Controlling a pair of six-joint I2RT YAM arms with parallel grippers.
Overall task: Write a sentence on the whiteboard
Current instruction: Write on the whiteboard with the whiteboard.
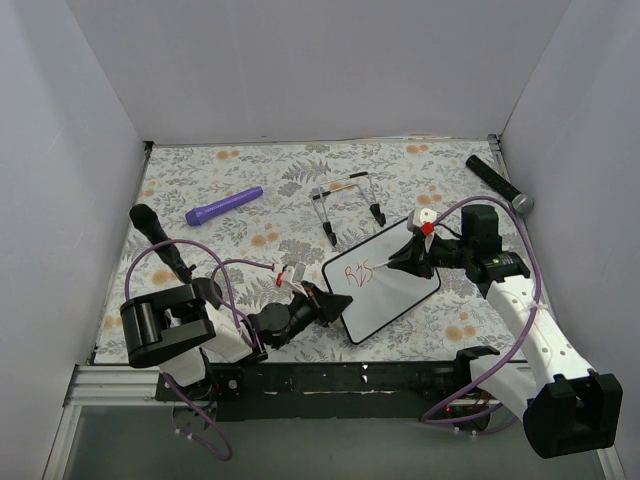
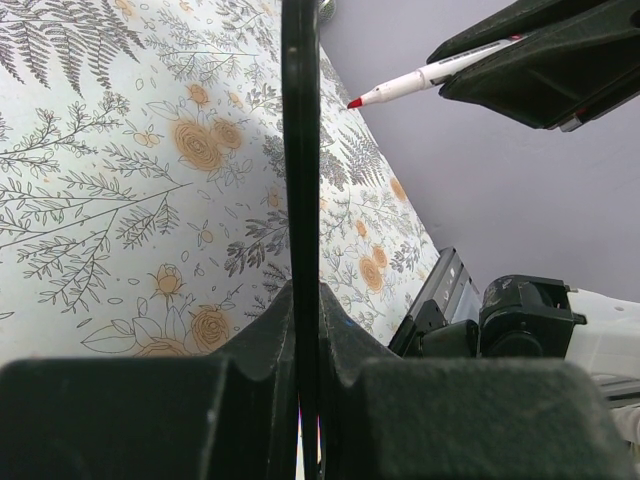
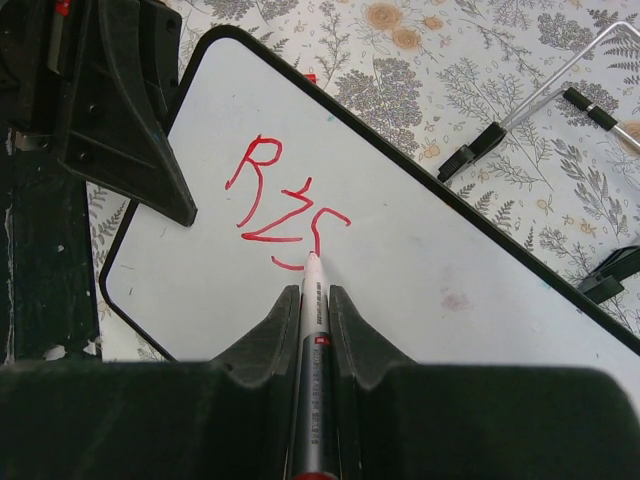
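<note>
The whiteboard (image 1: pixel 395 290) sits tilted over the floral table, and my left gripper (image 1: pixel 325 300) is shut on its near-left edge. In the left wrist view the board (image 2: pixel 300 150) shows edge-on as a black rim running up from between the jaws of the left gripper (image 2: pixel 305 300). My right gripper (image 3: pixel 315 295) is shut on a slim red marker (image 3: pixel 316 340), whose tip touches the board (image 3: pixel 450 260). The sentence (image 3: pixel 285 205) stands as red letters reading roughly "RZS" (image 1: pixel 358 273), with the tip at the last stroke. The marker (image 2: pixel 425 78) and the right gripper (image 1: pixel 408 262) hover over the board.
A thin silver wire stand (image 1: pixel 350 205) lies behind the board, also in the right wrist view (image 3: pixel 560 110). A purple microphone (image 1: pixel 224 206) lies at the back left, a black cylinder (image 1: pixel 497 182) at the back right, another black stick (image 1: pixel 160 240) at the left. White walls enclose the table.
</note>
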